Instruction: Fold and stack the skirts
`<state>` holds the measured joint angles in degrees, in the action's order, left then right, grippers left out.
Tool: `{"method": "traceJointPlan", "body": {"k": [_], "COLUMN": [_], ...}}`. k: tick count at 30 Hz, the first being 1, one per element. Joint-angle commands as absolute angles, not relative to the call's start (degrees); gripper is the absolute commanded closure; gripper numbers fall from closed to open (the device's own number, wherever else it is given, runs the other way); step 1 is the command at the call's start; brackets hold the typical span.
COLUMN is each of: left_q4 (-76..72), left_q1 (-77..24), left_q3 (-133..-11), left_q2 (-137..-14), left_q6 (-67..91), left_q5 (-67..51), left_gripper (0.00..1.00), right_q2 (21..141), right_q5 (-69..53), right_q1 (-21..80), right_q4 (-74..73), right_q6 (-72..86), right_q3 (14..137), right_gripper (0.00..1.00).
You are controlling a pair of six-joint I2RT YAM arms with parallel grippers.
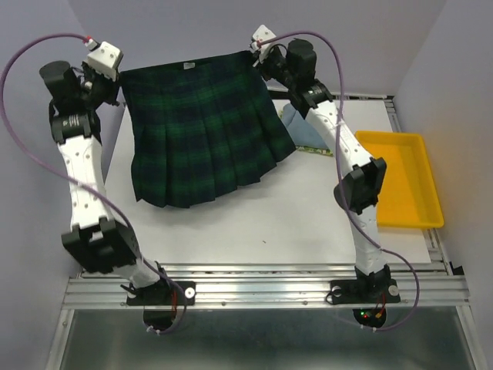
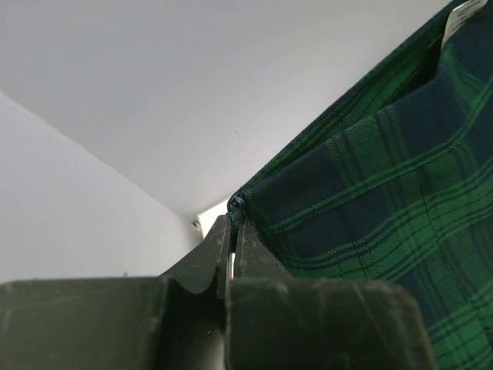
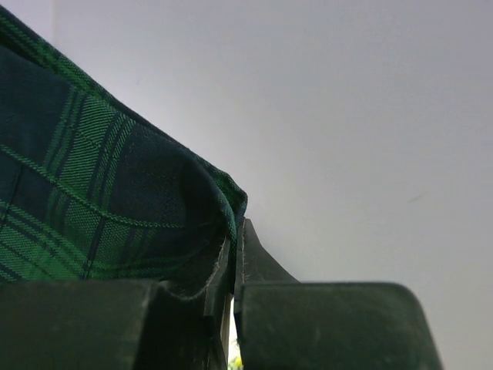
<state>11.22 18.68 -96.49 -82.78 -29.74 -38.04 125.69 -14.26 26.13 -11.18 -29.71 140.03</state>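
A dark green-navy plaid skirt (image 1: 200, 127) hangs spread out above the white table (image 1: 293, 216), held up by its waistband corners. My left gripper (image 1: 117, 75) is shut on the skirt's left waistband corner (image 2: 239, 202). My right gripper (image 1: 258, 52) is shut on the right waistband corner (image 3: 235, 206). The plaid cloth fills the right of the left wrist view and the left of the right wrist view. Behind the right arm, a light blue-grey skirt (image 1: 291, 117) lies over a lemon-print skirt (image 1: 312, 149), both mostly hidden.
A yellow plastic tray (image 1: 400, 181) stands at the table's right edge. Pale walls close in the back and both sides. The aluminium frame (image 1: 262, 289) with both arm bases runs along the near edge.
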Motion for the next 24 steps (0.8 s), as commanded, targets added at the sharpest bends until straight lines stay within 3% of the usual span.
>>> {"method": "traceJointPlan", "body": {"k": [1, 8, 12, 14, 17, 24], "left_q4": [6.50, 0.72, -6.58, -9.21, -19.13, -16.09], "left_q1": [19.42, 19.34, 19.16, 19.42, 20.74, 20.83], "left_q3": [-109.92, -140.40, -142.21, -138.97, -120.75, -89.07], "left_q2": [-95.33, -115.29, -114.45, -111.72, -103.21, -88.80], "left_q6": [-29.36, -21.71, -23.11, -25.66, -27.41, -40.59], "left_q5": [-27.34, -23.47, -20.66, -20.39, -21.70, -26.97], "left_gripper": [1.00, 1.00, 1.00, 1.00, 1.00, 1.00], "right_q2": [135.51, 143.35, 139.93, 136.07, 130.98, 120.07], "right_q5": [-4.40, -1.32, -1.49, -1.58, -2.28, -14.40], "right_q1": [22.85, 22.85, 22.85, 22.85, 22.85, 22.85], "right_q4": [4.26, 25.81, 29.52, 30.67, 30.24, 25.49], "right_q6": [-34.36, -33.32, -29.63, -28.04, -24.97, -27.76], "right_q3": [145.64, 151.17, 149.94, 147.84, 142.13, 111.75], "right_gripper": [0.99, 0.99, 0.99, 0.99, 0.99, 0.99]}}
